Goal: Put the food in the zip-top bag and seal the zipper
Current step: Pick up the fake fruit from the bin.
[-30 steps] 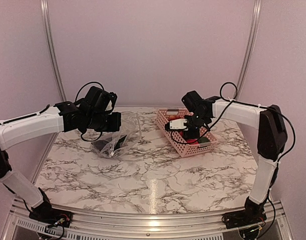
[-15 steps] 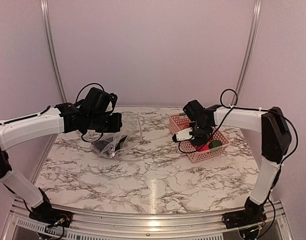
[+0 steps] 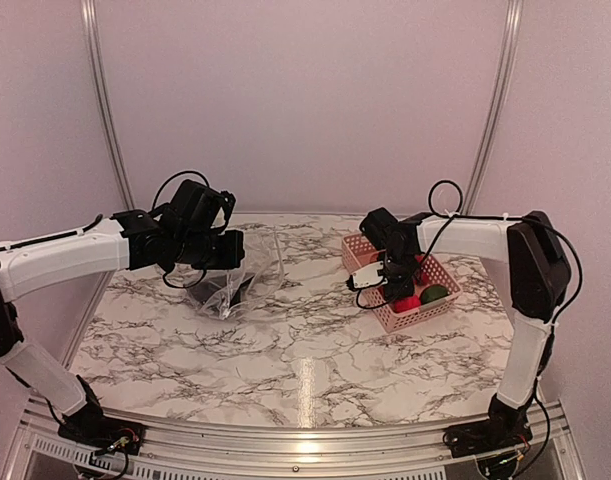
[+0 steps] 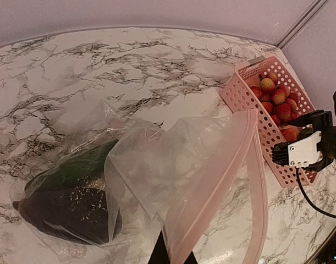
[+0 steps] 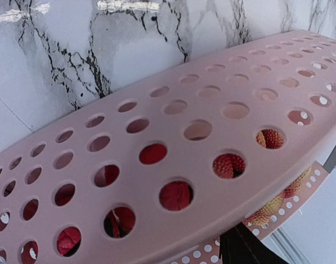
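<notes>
The clear zip-top bag [image 3: 241, 282] lies at the left-centre of the table, its mouth lifted. In the left wrist view the bag [image 4: 146, 181] holds a dark eggplant [image 4: 63, 214] and a green vegetable [image 4: 74, 168]. My left gripper [image 3: 225, 250] is shut on the bag's mouth edge, its fingertips [image 4: 157, 254] pinching beside the pinkish zipper [image 4: 225, 165]. The pink basket [image 3: 385, 308] stands at the right, holding red-yellow round fruits [image 4: 277, 96], a red piece [image 3: 406, 303] and a green piece [image 3: 435, 294]. My right gripper [image 3: 389, 281] is part open at the basket's near wall [image 5: 184, 126].
The marble table [image 3: 305, 350] has a metal rail along its near edge. Purple walls with metal posts close in the back and sides. The right gripper [image 4: 305, 151] also shows in the left wrist view, beside the basket [image 4: 250, 107].
My right gripper has dragged the pink basket to the right and toward the near side, turning it. The left gripper and the bag have stayed almost still.
</notes>
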{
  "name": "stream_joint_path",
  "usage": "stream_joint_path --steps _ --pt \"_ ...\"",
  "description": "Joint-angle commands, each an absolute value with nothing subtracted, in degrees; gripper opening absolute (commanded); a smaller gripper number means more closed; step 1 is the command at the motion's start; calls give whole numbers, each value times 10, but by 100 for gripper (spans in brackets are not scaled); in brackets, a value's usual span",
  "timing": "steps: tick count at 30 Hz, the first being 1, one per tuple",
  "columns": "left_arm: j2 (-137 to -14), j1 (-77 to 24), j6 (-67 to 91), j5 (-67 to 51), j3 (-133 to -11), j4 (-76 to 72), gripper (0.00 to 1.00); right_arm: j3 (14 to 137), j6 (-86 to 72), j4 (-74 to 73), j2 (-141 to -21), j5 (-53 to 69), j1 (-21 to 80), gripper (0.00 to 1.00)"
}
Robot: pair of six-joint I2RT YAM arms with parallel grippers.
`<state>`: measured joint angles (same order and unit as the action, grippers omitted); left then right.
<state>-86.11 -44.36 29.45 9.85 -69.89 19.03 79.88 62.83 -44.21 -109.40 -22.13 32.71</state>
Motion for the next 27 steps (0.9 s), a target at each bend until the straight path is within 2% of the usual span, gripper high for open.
stream_joint_path --steps 1,6,12,15,27 --pt "-843 -442 298 97 -686 176 0 817 619 -479 -1107 -216 316 64" --pt "-847 -442 300 92 -684 170 0 832 624 -478 -1128 -174 289 63" --pt "-842 -442 301 94 -684 172 0 884 590 -514 -1151 -91 254 46" --pt "-841 -442 302 94 -683 173 0 901 571 -516 -1133 -68 248 41" --pt "-847 -441 304 91 -691 167 0 942 506 -525 -1062 27 243 36"
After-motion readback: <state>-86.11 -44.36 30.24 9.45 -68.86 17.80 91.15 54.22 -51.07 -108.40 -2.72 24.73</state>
